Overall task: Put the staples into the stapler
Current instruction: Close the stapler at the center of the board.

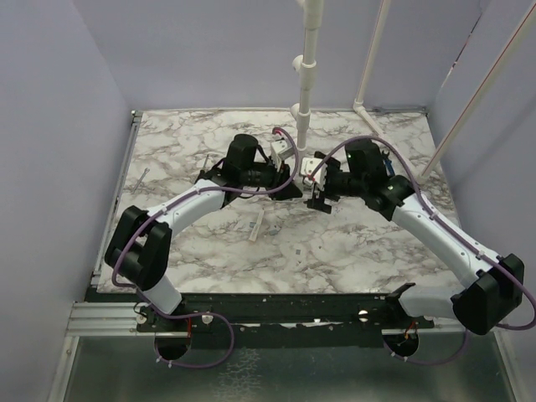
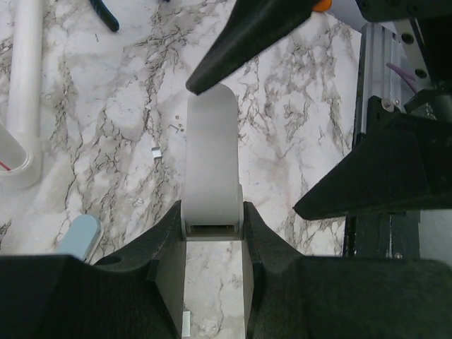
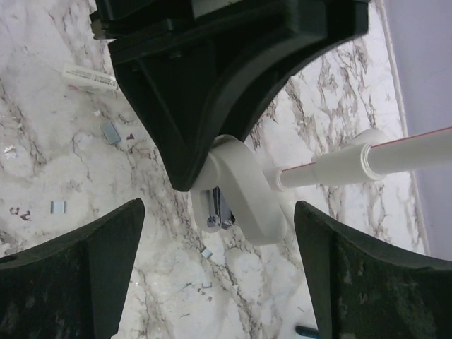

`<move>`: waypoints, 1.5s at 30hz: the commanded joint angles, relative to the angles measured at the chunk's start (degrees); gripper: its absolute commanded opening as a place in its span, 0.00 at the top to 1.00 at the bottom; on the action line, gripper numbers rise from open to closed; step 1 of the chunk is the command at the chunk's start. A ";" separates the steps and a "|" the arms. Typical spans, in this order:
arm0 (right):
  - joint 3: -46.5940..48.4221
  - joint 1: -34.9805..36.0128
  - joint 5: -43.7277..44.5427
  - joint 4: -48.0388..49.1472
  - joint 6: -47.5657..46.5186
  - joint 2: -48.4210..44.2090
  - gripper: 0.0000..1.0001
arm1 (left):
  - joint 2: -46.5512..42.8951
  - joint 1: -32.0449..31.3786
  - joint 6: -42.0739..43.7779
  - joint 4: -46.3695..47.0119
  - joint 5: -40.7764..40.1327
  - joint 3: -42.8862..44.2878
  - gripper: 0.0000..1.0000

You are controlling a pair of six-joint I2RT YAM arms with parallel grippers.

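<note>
table (image 1: 352,243): white marble, grey-black veins | stapler (image 2: 212,162): plain white | left gripper (image 2: 212,215): matte black | right gripper (image 3: 217,206): black | arms (image 1: 201,201): white shells, black joints | cables (image 1: 115,260): purple | walls (image 1: 50,126): pale lilac | pipe (image 1: 308,59): white | small rounded piece (image 2: 79,236): light blue

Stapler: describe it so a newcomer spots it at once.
Marble table, centre, in front of the white pipe. The stapler is the white round-ended bar pinched in the left tool; nearby loose bits are tiny and silvery.
</note>
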 commanded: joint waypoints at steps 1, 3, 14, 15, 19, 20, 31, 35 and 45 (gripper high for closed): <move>-0.76 3.00 10.79 -1.21 -5.65 -0.13 0.09 | 1.20 0.12 -4.61 1.24 0.71 2.54 1.00; -1.14 3.86 12.02 -0.60 -6.06 0.08 0.09 | 1.54 0.17 -6.15 1.22 1.28 2.97 1.00; -7.70 10.14 26.38 9.79 -9.79 1.20 0.10 | 3.40 0.12 -10.82 1.18 6.68 4.77 1.00; -7.91 10.45 27.58 10.53 -10.08 1.43 0.11 | 3.38 0.12 -10.79 1.21 7.07 4.61 1.00; -8.16 11.39 31.21 12.65 -11.03 2.56 0.15 | 2.97 0.14 -10.50 1.55 8.92 3.82 1.00; -8.17 11.62 31.56 12.83 -11.01 2.76 0.17 | 2.82 0.13 -10.29 1.68 9.50 3.58 1.00; -8.57 12.08 32.38 12.87 -10.98 2.78 0.44 | 2.41 0.12 -9.19 1.79 10.57 2.36 1.00; -11.93 12.32 33.94 15.57 -12.73 0.92 0.60 | 2.41 0.12 -8.93 1.72 10.90 1.97 1.00; -14.01 12.43 33.28 17.23 -10.28 0.06 0.99 | 3.43 0.12 -4.49 1.51 12.15 -0.25 1.00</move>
